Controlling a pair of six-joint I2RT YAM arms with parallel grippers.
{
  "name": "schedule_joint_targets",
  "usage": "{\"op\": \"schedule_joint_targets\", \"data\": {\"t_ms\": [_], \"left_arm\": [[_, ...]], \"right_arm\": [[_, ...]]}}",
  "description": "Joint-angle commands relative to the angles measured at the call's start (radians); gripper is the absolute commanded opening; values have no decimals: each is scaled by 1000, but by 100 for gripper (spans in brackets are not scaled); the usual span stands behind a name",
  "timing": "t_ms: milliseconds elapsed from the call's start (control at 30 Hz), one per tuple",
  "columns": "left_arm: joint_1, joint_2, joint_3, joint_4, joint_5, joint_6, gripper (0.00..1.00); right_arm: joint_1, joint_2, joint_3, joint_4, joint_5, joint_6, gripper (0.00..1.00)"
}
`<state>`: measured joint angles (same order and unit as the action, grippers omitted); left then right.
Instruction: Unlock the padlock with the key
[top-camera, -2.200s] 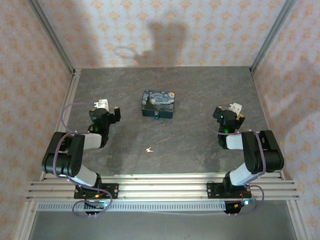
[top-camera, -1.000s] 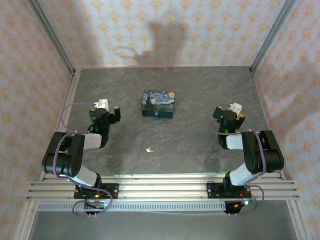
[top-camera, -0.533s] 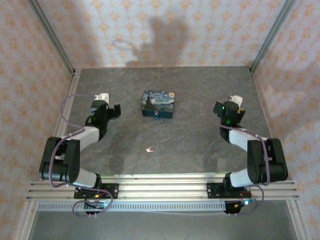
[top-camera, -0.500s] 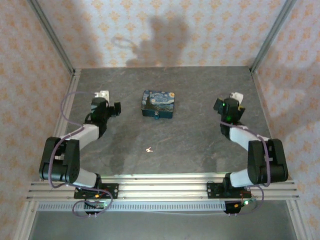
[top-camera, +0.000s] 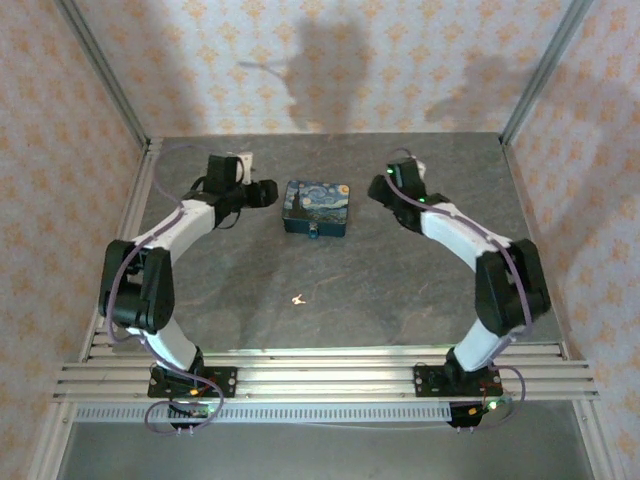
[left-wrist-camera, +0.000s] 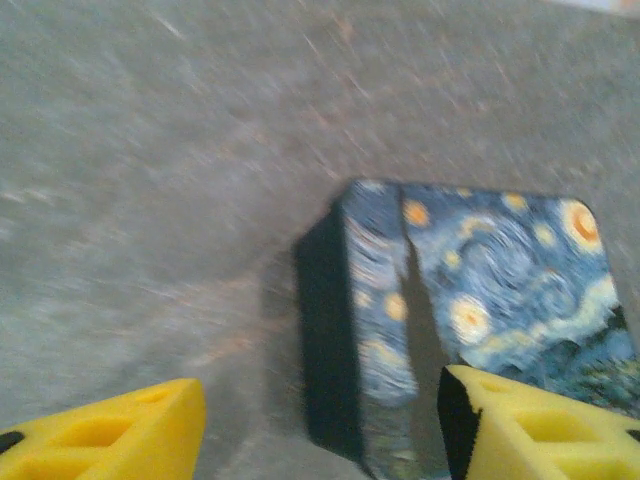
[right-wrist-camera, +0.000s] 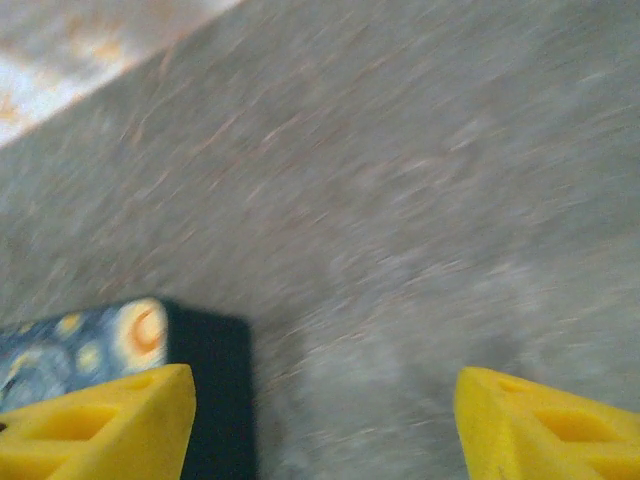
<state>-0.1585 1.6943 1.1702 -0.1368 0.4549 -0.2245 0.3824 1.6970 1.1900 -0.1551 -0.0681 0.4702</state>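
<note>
While the key (top-camera: 297, 298) lies on the bench (top-camera: 400, 290) nearer than the tin (top-camera: 317, 207), axis unreadable from above, padlock (top-camera: 313, 233) at tin's near side, left gripper (top-camera: 266, 192) spread just left of tin, right gripper (top-camera: 377, 188) spread to its right, wrist views blurred.

Bright overhead light, soft shadows on back wall (top-camera: 200, 70), wrist views motion-blurred

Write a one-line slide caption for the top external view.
Both arms extend toward the Starry Night tin, left gripper and right gripper flanking it; the key lies mid-table.
</note>
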Motion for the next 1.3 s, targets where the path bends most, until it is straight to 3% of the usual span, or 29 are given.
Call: {"op": "schedule_joint_targets", "data": {"t_ms": [0, 200, 700, 967, 1267], "left_arm": [[-22, 46, 59, -89, 95, -52, 58], [-46, 110, 85, -97, 114, -70, 46], [-146, 190, 115, -61, 133, -119, 37], [-187, 195, 161, -110, 81, -121, 39], [-186, 24, 130, -313, -154, -46, 53]], "right_arm": [[48, 92, 77, -104, -116, 63, 66], [90, 193, 147, -123, -158, 62, 63], [90, 235, 180, -170, -174, 28, 58], [90, 155, 191, -266, -79, 8, 63], [92, -7, 155, -335, -71, -9, 64]]}}
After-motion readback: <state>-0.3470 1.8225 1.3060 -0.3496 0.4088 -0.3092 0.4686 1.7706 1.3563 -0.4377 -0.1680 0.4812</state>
